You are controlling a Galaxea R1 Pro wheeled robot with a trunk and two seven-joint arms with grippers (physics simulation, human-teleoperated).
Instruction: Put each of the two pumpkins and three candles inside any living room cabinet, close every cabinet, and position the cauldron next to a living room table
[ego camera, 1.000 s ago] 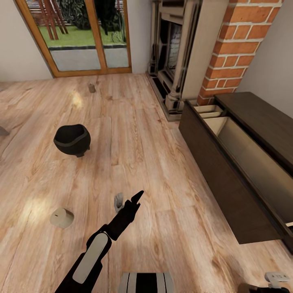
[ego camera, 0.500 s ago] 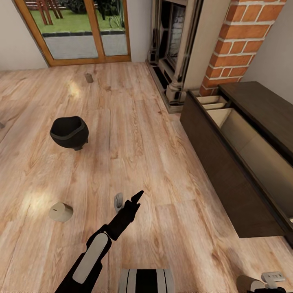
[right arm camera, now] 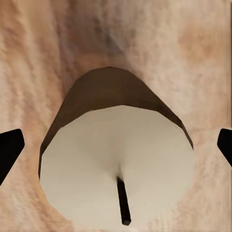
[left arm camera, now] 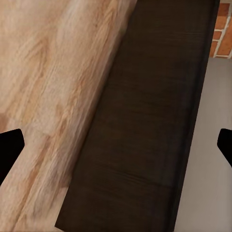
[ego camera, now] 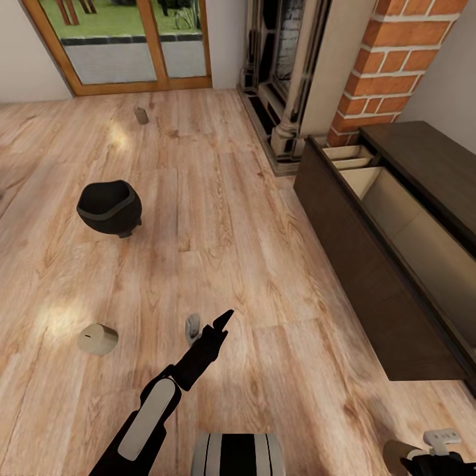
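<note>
The black cauldron (ego camera: pixel 109 208) stands on the wood floor to the left. One candle (ego camera: pixel 99 338) stands upright on the floor at the near left, and a second candle (ego camera: pixel 141 116) stands far off near the glass door. A third candle (right arm camera: pixel 116 164) sits on the floor straight ahead of my right gripper (right arm camera: pixel 116 145), whose fingertips stand wide apart on either side of it; both also show at the head view's lower right corner, candle (ego camera: pixel 395 456) beside gripper (ego camera: pixel 437 444). My left gripper (ego camera: pixel 208 322) hovers open over bare floor. The dark cabinet (ego camera: pixel 357 264) has its drawer open.
The open drawer's beige inside (ego camera: pixel 403 218) juts out from the right wall. An ornate fireplace (ego camera: pixel 284 79) and a brick column (ego camera: pixel 390 66) stand beyond it. A glass door (ego camera: pixel 119 39) closes the far side. The left wrist view faces the cabinet front (left arm camera: pixel 145 121).
The whole head view has shifted, so cauldron, far candle and cabinet sit higher in the picture. The candle by my right gripper has come into sight. My left arm keeps its pose.
</note>
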